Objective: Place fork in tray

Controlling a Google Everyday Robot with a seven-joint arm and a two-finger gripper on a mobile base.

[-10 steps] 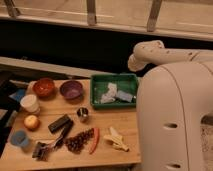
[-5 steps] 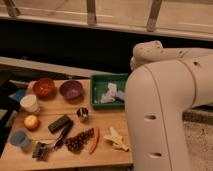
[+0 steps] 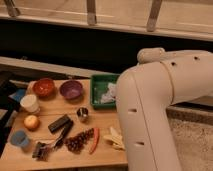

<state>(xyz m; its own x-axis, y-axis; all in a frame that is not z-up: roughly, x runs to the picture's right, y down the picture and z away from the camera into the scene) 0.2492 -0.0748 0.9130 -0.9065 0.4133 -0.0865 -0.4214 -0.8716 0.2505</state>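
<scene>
The green tray (image 3: pixel 99 81) stands at the back right of the wooden table, with white crumpled things (image 3: pixel 108 94) in it. Its right part is hidden behind my white arm (image 3: pixel 155 110). A dark-handled utensil (image 3: pixel 56 139) lies near the front left; I cannot tell whether it is the fork. My gripper is out of view, somewhere beyond the big arm segments that fill the right of the camera view.
On the table are a purple bowl (image 3: pixel 71 89), a red bowl (image 3: pixel 44 87), a white cup (image 3: pixel 30 103), an orange (image 3: pixel 31 121), a blue cup (image 3: pixel 19 138), a black block (image 3: pixel 58 123), a metal cup (image 3: pixel 82 114), dark grapes (image 3: pixel 77 142), a red chili (image 3: pixel 95 140) and a yellow peel (image 3: pixel 114 137).
My arm has swung leftward and farther from the camera. It now covers the tray's right side and more of the table's right edge. The objects on the table have not moved.
</scene>
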